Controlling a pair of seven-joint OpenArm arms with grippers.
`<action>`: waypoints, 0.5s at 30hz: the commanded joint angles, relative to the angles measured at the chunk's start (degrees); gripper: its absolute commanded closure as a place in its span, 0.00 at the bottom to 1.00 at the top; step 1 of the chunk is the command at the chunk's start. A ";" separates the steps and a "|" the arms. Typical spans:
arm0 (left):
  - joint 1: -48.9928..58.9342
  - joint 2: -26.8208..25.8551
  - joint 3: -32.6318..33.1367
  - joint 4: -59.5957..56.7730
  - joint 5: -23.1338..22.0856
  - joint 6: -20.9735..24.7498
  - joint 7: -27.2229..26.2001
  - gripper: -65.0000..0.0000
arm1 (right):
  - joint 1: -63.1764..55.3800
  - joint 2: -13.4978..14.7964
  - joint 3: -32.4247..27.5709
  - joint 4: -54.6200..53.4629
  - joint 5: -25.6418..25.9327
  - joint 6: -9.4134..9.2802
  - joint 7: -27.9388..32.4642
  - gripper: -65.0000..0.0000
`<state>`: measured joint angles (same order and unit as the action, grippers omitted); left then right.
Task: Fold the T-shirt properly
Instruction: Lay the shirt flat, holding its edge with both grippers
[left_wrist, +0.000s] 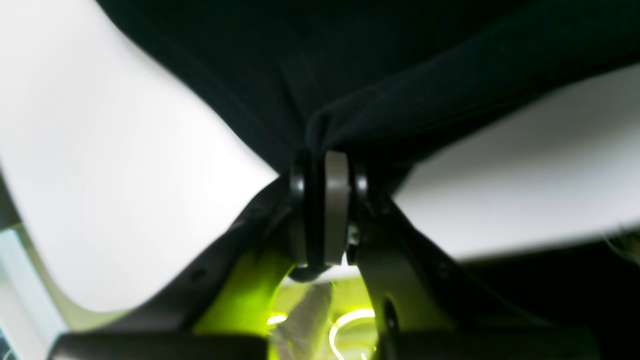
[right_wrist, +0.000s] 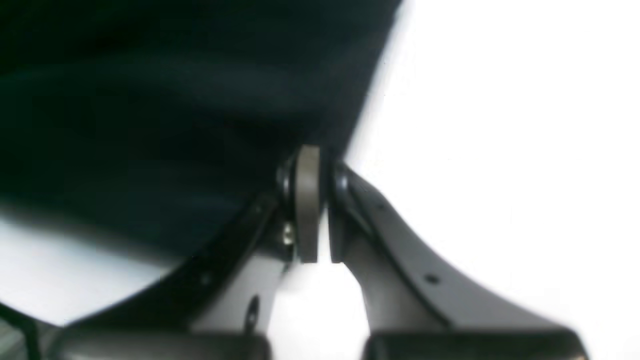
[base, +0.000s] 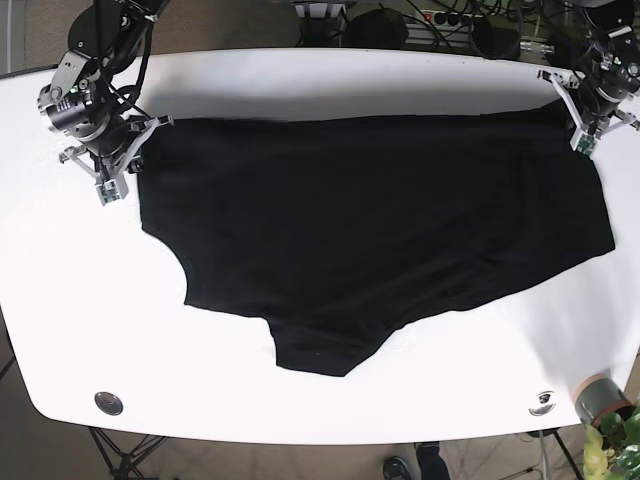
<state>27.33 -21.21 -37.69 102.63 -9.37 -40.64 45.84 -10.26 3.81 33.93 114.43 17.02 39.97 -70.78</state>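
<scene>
A black T-shirt (base: 370, 230) lies spread across the white table (base: 300, 400), stretched between both arms. My left gripper (left_wrist: 324, 156) is shut on a bunched fold of the shirt's cloth (left_wrist: 360, 75); in the base view it (base: 581, 126) holds the shirt's far right corner. My right gripper (right_wrist: 314, 152) is shut on the shirt's edge (right_wrist: 200, 125); in the base view it (base: 143, 135) holds the far left corner. The shirt's near edge hangs loose and uneven toward the table's front.
Cables and gear (base: 470, 20) lie behind the table's far edge. A small potted plant (base: 605, 410) stands off the front right corner. Two round fittings (base: 108, 402) sit in the table's front corners. White tabletop shows around the shirt.
</scene>
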 joint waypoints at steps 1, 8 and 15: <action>-0.91 -1.25 -1.03 1.06 -0.26 0.64 0.79 1.00 | 0.28 0.71 0.22 1.30 4.57 0.03 0.85 0.97; -0.21 -0.19 -5.08 0.80 -6.06 0.64 3.08 1.00 | 1.87 0.27 -0.31 1.04 9.67 0.03 0.85 0.97; -1.71 1.92 -8.68 0.80 -6.59 0.64 2.99 1.00 | 2.57 -1.04 -5.84 0.95 9.40 0.03 0.85 0.95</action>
<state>26.28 -18.20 -45.98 102.54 -15.53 -40.01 50.02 -7.84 2.20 28.91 114.34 26.22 39.94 -70.57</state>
